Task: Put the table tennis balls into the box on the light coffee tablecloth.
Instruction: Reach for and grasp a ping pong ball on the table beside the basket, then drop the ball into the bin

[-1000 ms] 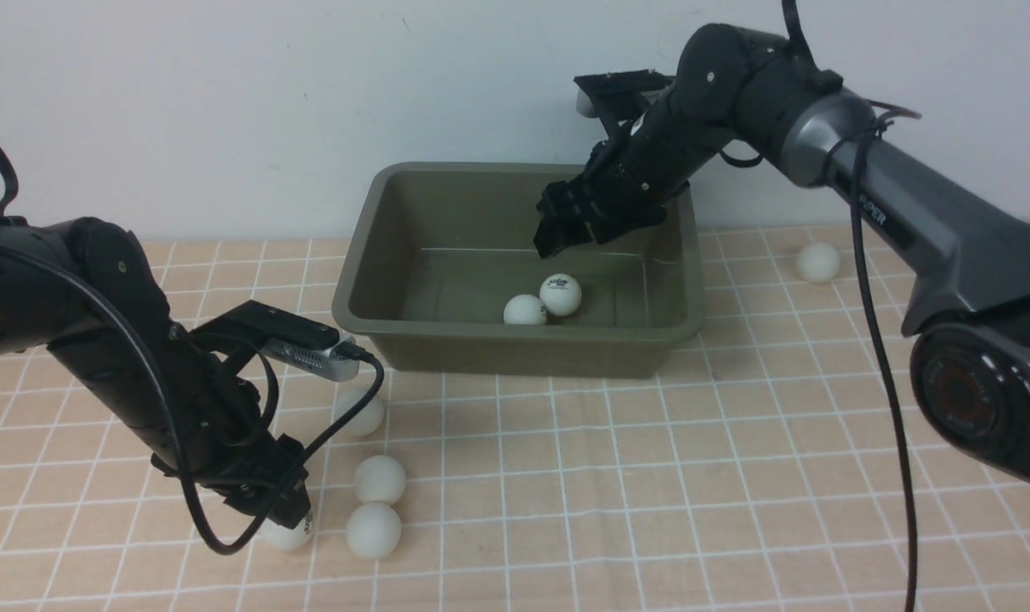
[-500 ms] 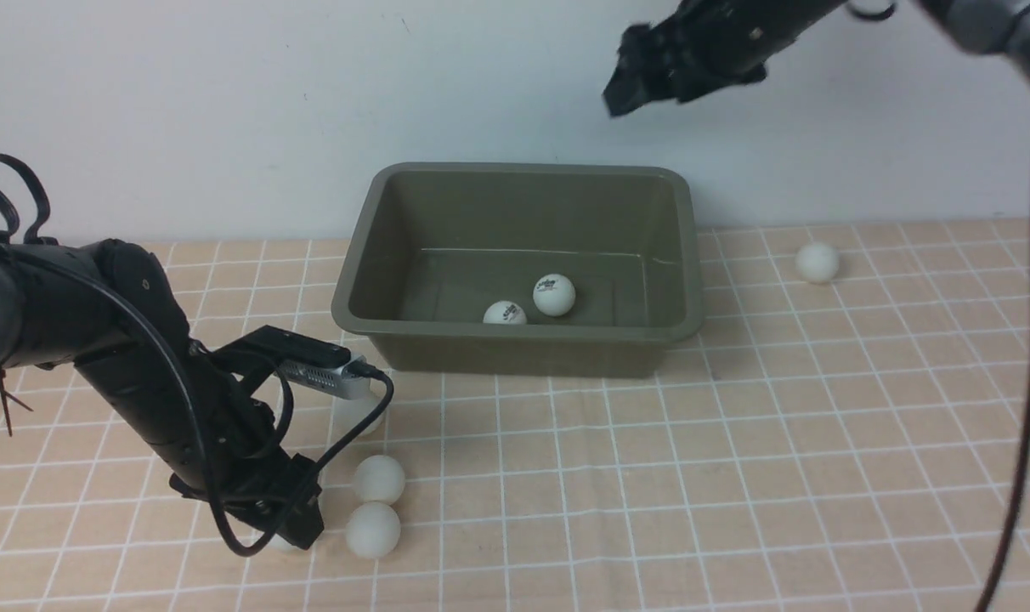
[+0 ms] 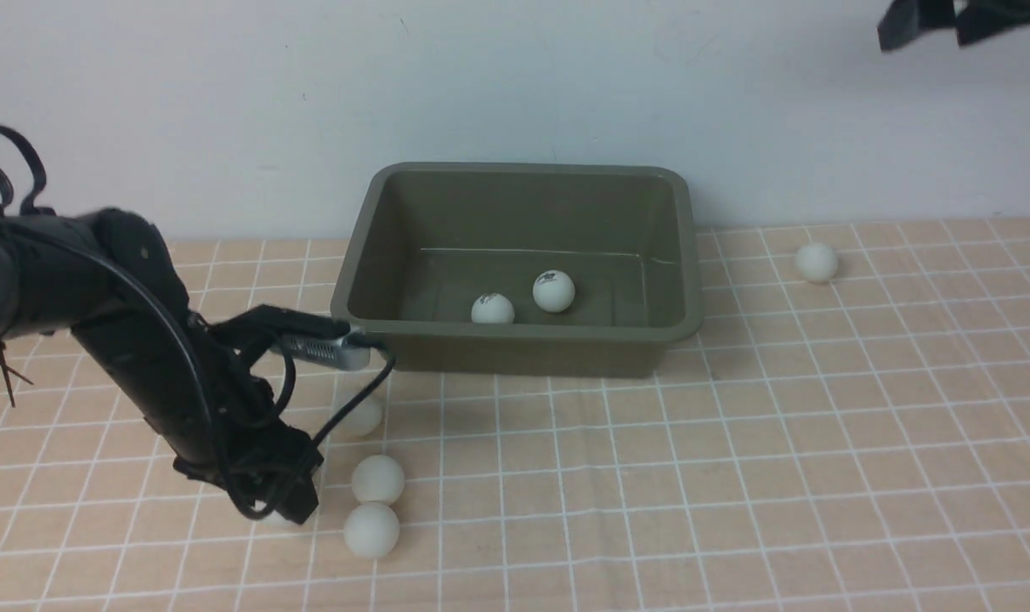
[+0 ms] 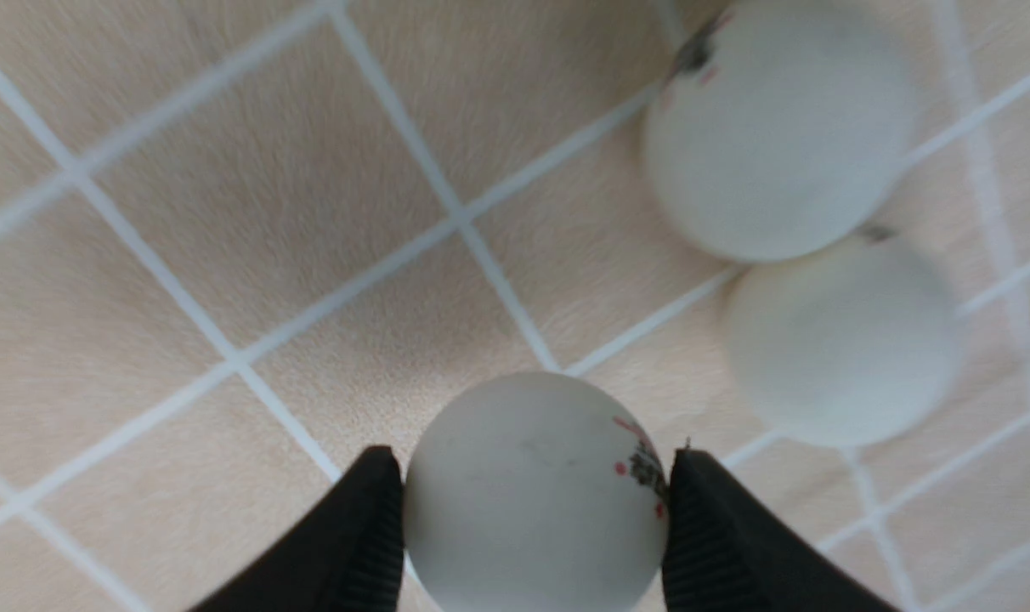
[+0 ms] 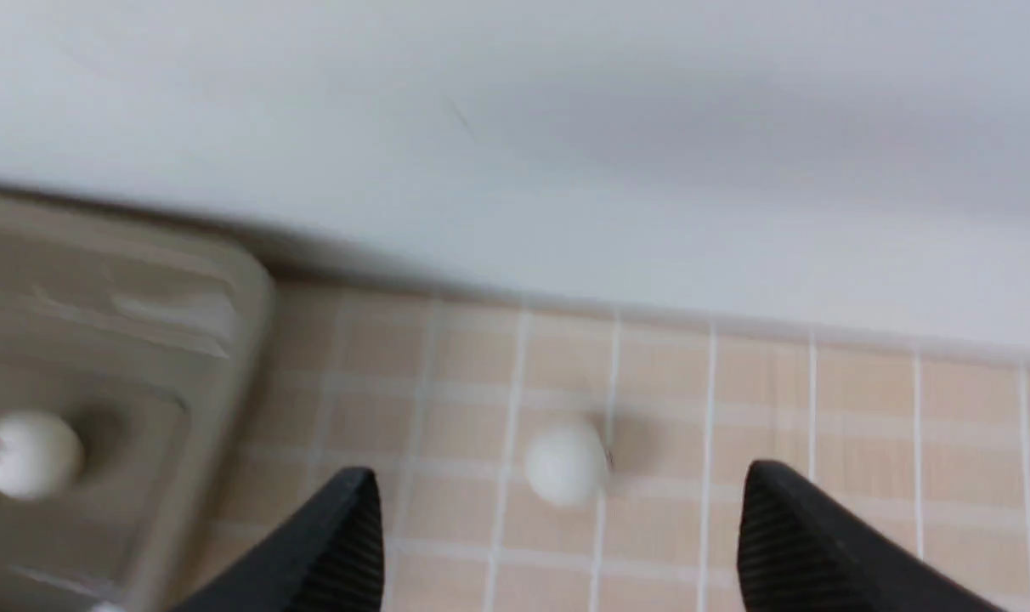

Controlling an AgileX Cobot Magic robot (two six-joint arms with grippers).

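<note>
Front: box [image 3: 522, 355] sits far-centre on the checked tablecloth [image 3: 736, 476] w/ 2 balls in it: front box ball [image 3: 492, 308] by the near wall, rear box ball [image 3: 554, 290] just behind to its right. They're apart now; 1 s ago they touched, and the front one has rolled left since. Lone ball [image 3: 817, 262] lies right of the box, unmoved. Left tool [image 3: 296, 508] is down at the cloth, front-left, hiding its ball, which showed under it 1 s ago. Beside it the near ball [image 3: 370, 529] and mid ball [image 3: 377, 478] touch; the cable ball [image 3: 362, 416] is further back, partly behind the wrist cam cable. Right tool [image 3: 930, 24] is only dark bits at the top right corner; 1 s ago it was inside the box, 0.5 s ago above the far right rim. L wrist: left tool [image 4: 534, 463] has both fingers [image 4: 358, 535] pressed on the held ball [image 4: 523, 510], logo by one pad; can't tell if it's off the cloth. Near ball [image 4: 842, 340] and mid ball [image 4: 778, 144] sit close by. R wrist: right tool [image 5: 559, 476] is wide apart, nothing in it, high over the lone ball [image 5: 566, 463]; box [image 5: 243, 323] at one side, 1 ball [image 5: 26, 455] seen inside, blurred.
</note>
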